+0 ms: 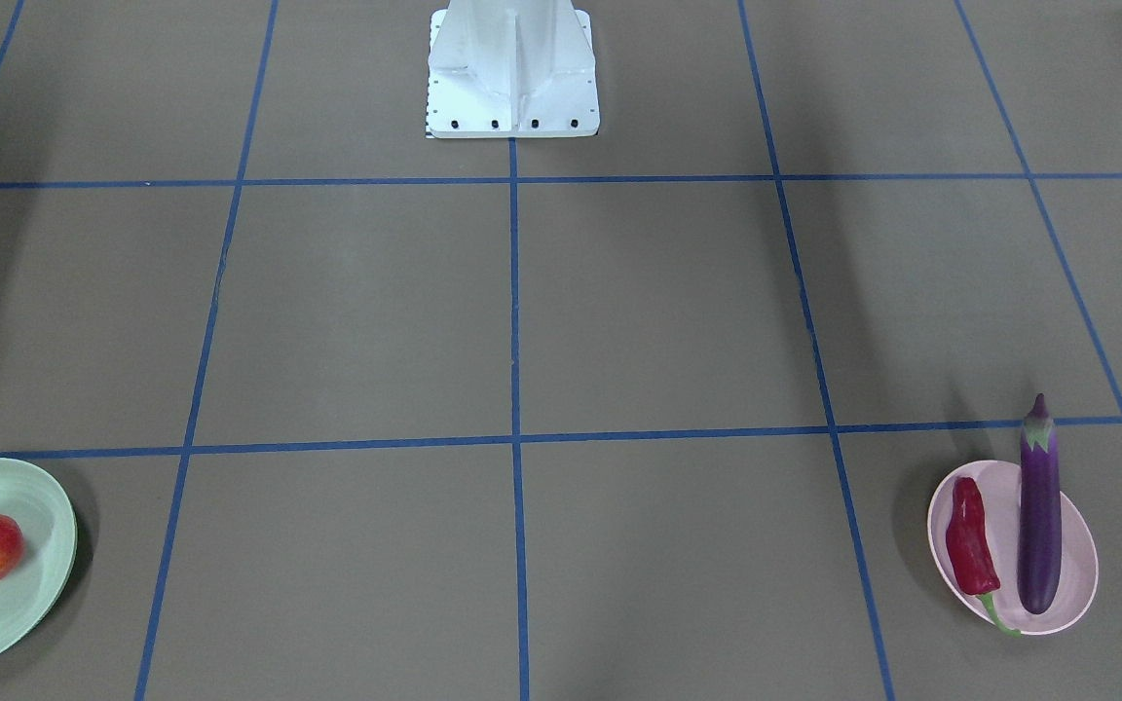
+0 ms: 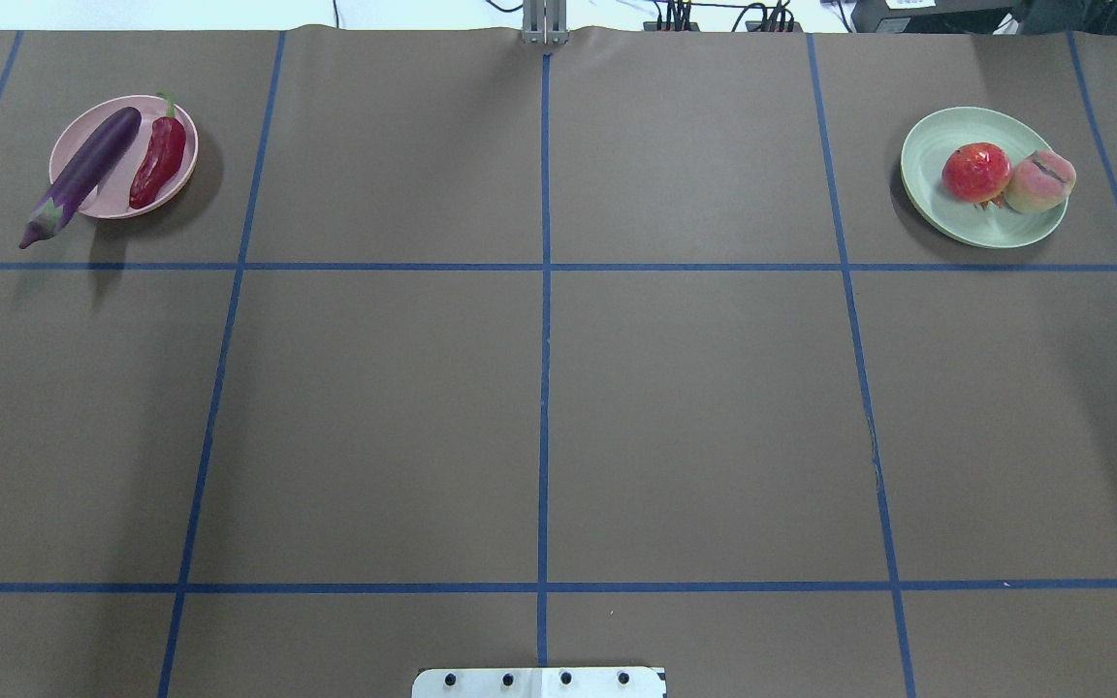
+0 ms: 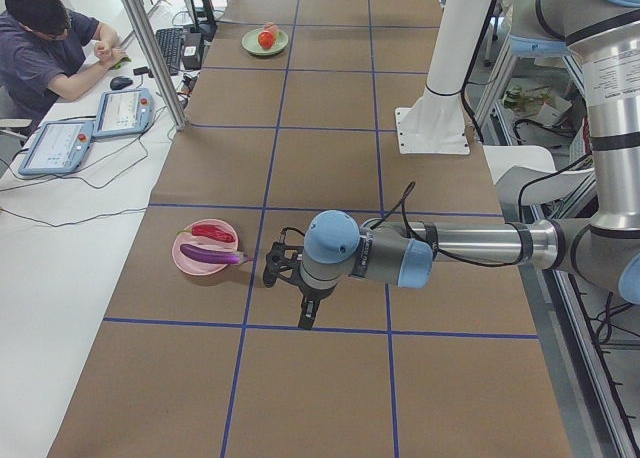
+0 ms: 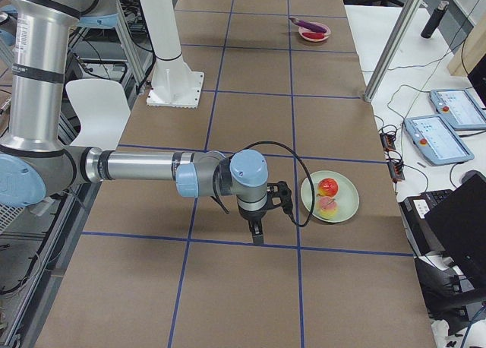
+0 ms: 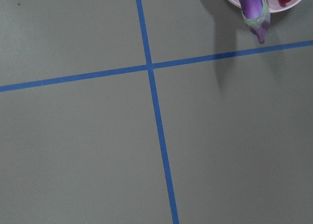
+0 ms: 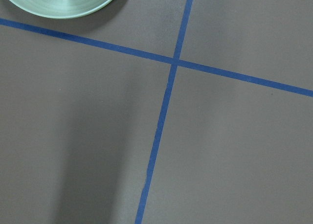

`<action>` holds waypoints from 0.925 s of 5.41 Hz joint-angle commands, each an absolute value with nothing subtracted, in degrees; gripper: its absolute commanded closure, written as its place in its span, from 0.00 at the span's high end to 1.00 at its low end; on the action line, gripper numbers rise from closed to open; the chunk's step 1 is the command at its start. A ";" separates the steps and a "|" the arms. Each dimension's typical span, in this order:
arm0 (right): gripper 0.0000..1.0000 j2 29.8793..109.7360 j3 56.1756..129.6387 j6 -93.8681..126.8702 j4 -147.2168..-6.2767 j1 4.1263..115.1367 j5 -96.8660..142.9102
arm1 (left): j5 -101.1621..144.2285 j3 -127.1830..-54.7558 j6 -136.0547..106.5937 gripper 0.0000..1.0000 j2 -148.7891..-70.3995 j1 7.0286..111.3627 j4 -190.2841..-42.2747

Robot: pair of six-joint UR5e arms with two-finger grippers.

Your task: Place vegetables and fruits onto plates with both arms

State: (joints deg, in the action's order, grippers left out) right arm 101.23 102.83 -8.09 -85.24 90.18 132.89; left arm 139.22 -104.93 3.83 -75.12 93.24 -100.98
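glossy slim eggplant (image 2: 83, 174) diagonal across matte pink plate (image 2: 118, 207), cap end overhanging rim robot-ward, wrinkly chili (image 2: 158, 163) alongside, red-orange fruit (image 2: 975, 172) and peach (image 2: 1039, 181) touching on mint plate (image 2: 966, 221), left gripper (image 3: 307, 322) and right gripper (image 4: 258, 235) fingers, can't tell if apart

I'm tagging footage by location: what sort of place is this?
Probably a robotics lab: a table gridded with blue tape, the left arm and right arm extended over it, and teach pendants on a side bench beside a person.
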 commanded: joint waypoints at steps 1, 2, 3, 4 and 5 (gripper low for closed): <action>1.00 101.34 102.83 -7.91 -85.34 90.18 132.89 | 138.87 -105.29 3.34 1.00 -74.62 93.43 -101.07; 1.00 101.34 102.75 -6.78 -85.08 90.18 132.98 | 138.87 -105.29 3.43 1.00 -74.45 93.51 -101.07; 1.00 101.51 102.83 -6.85 -84.82 90.18 132.98 | 138.87 -105.47 3.34 1.00 -74.44 93.60 -101.07; 1.00 101.51 102.83 -6.86 -84.81 90.18 132.98 | 138.87 -105.38 3.34 1.00 -74.44 93.78 -101.07; 1.00 101.51 102.83 -6.86 -84.90 90.18 132.98 | 138.87 -105.38 3.34 1.00 -74.44 93.95 -101.07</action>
